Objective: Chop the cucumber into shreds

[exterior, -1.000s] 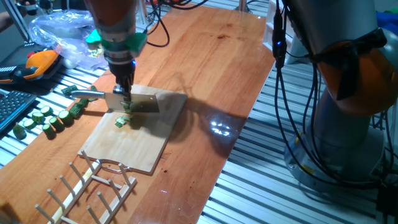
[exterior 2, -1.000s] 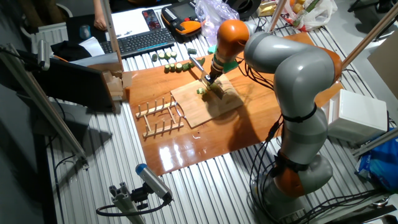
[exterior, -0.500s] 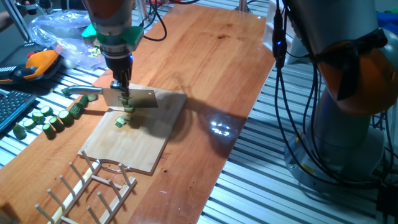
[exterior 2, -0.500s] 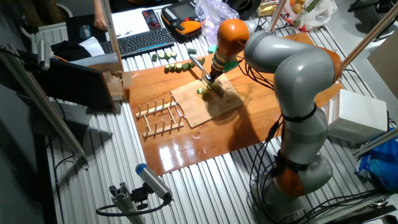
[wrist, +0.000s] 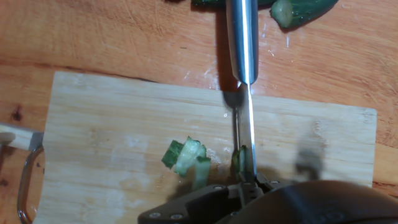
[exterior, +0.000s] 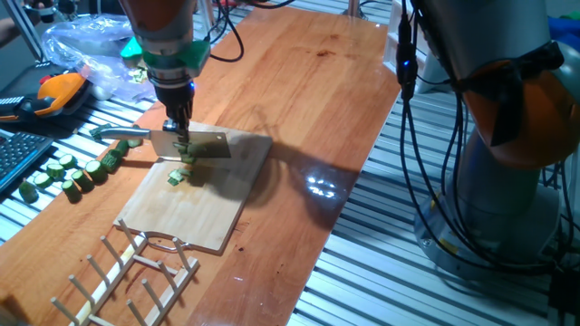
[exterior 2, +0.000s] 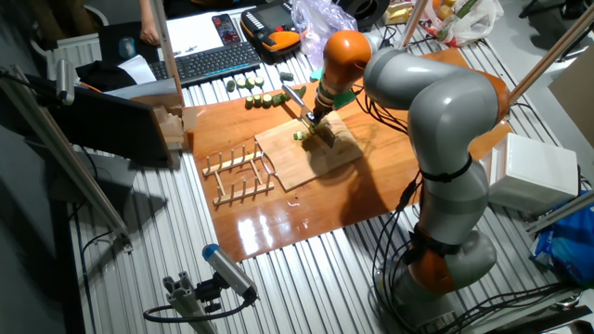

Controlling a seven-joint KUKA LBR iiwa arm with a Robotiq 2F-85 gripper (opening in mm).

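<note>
My gripper (exterior: 178,129) is shut on a steel knife (exterior: 192,145), blade edge down just above the wooden board (exterior: 213,213). In the hand view the knife (wrist: 242,43) runs edge-on away from my fingers (wrist: 214,188). A thin piece of the cucumber (wrist: 239,162) stands against the blade's left side. The shreds (wrist: 186,158), pale strips with dark edges, lie a little further left on the board (wrist: 106,124). In the fixed views the shreds (exterior: 177,177) lie under and beside the blade, and my gripper (exterior 2: 316,115) hangs over the board (exterior 2: 302,165).
Thick dark green cucumber chunks (exterior: 71,172) lie on the table left of the board, also seen as chunks (wrist: 301,9) beyond its far edge. A wooden rack (exterior: 136,272) sits in front of the board. A keyboard (exterior 2: 209,60), an orange device (exterior: 59,91) and a plastic bag (exterior: 86,45) stand behind.
Over the last second the knife and gripper shifted slightly over the board. In the last half second they sank only a trace. The shreds have not moved.
</note>
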